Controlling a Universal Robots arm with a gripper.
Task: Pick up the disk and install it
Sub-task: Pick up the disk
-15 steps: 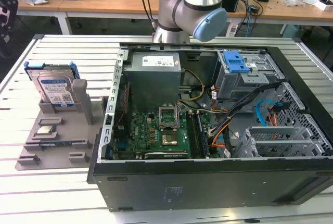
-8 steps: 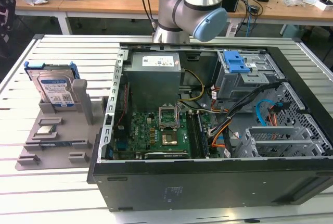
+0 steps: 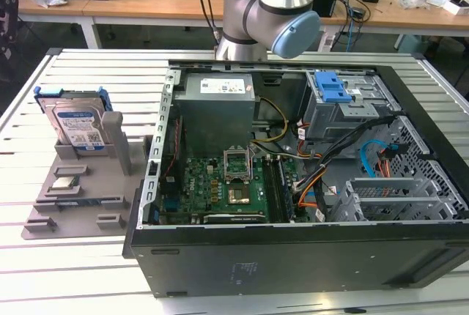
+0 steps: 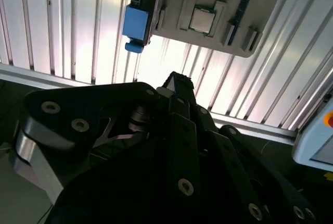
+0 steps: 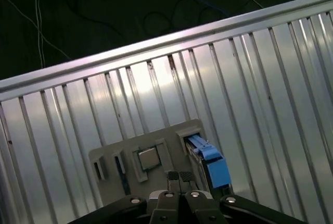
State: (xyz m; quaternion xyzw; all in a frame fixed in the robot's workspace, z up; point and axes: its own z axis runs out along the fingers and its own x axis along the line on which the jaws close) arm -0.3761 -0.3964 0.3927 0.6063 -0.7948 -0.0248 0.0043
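Seeing the disk propped upright in its stand at 9 o'clock in the exterior view, presumably so we can grab its edges, while our gripper hangs above, closed on nothing.

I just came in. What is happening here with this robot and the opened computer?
A robot arm is to install the disk in the open computer case. The disk is not yet picked up: it stands in a grey holder, at the exterior view's left of the case. In the first wrist view the hand, shut and empty, hangs above the holder, apart from the disk.
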